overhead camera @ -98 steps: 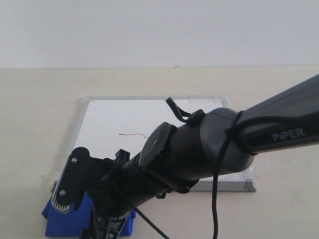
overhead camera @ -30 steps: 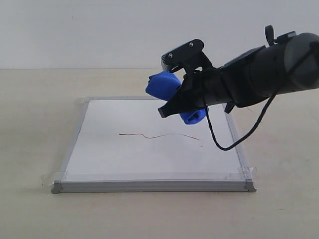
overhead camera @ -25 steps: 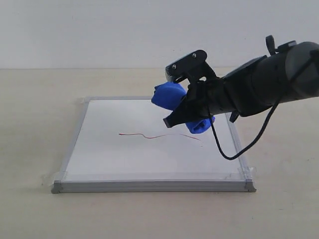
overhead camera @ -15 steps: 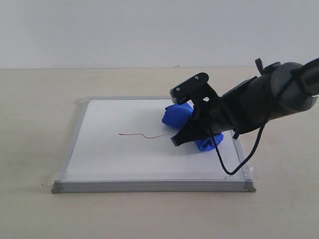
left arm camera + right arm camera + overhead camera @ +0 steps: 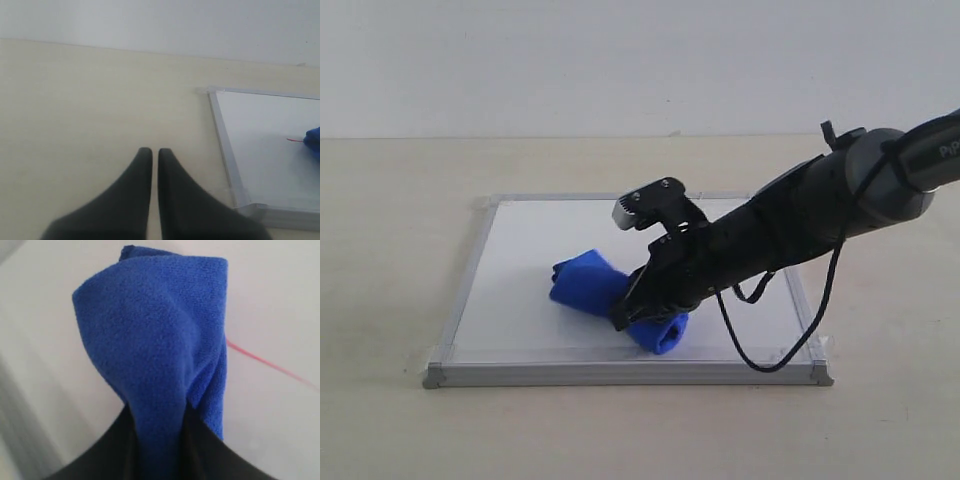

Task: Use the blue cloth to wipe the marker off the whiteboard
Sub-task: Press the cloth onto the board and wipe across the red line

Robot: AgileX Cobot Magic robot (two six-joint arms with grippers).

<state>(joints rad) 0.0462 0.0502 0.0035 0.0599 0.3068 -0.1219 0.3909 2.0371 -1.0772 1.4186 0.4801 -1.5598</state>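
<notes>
The whiteboard (image 5: pixel 535 240) lies flat on the table. My right gripper (image 5: pixel 632 300) reaches across it and is shut on the blue cloth (image 5: pixel 585 285), which is pressed onto the board's front middle. In the right wrist view the cloth (image 5: pixel 155 340) bulges out between the fingers, and a stretch of the red marker line (image 5: pixel 265 362) runs off beside it on the board (image 5: pixel 280 300). The left wrist view shows a short red end of the marker (image 5: pixel 292 140) line next to the cloth's edge (image 5: pixel 314 142). The exterior view shows no red line. My left gripper (image 5: pixel 151 152) hovers shut over the table beside the board (image 5: pixel 265 135).
Beige tabletop (image 5: pixel 390 250) surrounds the board, and a pale wall (image 5: pixel 620 60) stands behind it. The right arm's black cable (image 5: pixel 760 355) hangs in a loop over the board's front right part. The board's metal frame (image 5: pixel 620 374) has taped corners.
My right gripper came down with the cloth from above the board's far right and swept left and forward along the red line, which no longer shows in the exterior view.
</notes>
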